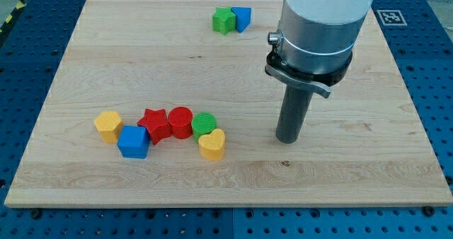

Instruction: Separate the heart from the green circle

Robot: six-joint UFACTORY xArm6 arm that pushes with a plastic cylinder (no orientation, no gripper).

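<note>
The yellow heart [211, 144] lies at the lower middle of the wooden board [354, 182], touching the green circle [204, 123] just above and left of it. The green circle touches the red circle [180, 121] on its left. My tip [286, 138] rests on the board to the right of the heart, about a hand's width away, touching no block.
A red star [153, 124], a blue cube [133, 141] and a yellow hexagon-like block [108, 125] continue the row to the left. A green star-like block [224, 20] and a blue block [241, 18] sit together near the view's top edge.
</note>
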